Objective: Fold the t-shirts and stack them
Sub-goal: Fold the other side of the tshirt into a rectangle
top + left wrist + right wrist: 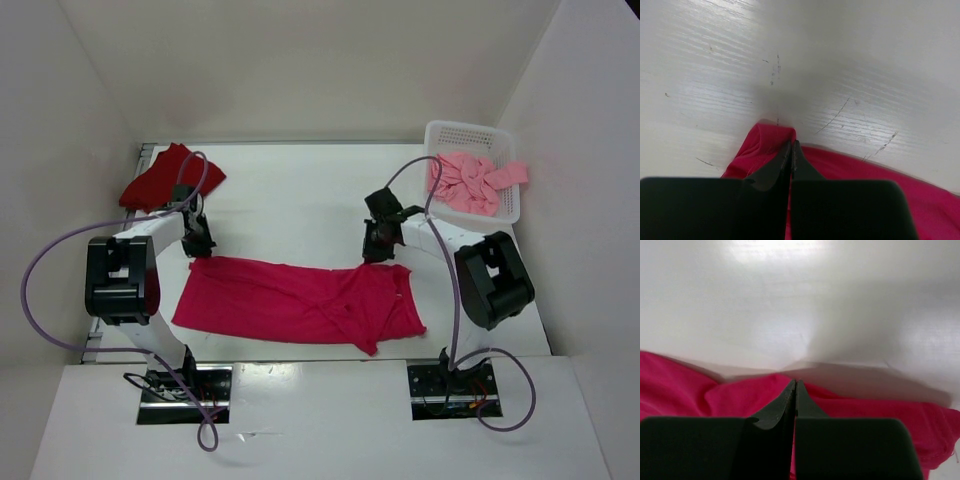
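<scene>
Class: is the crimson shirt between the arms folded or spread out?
Partly folded: the crimson shirt lies as a long narrow band, cloth overlapping at its right end.

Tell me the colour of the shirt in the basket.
The shirt in the basket is light salmon pink; the top view shows it best.

Open table [300,200] beyond crimson shirt [280,295]; basket [468,126] crowds far-right corner.
</scene>
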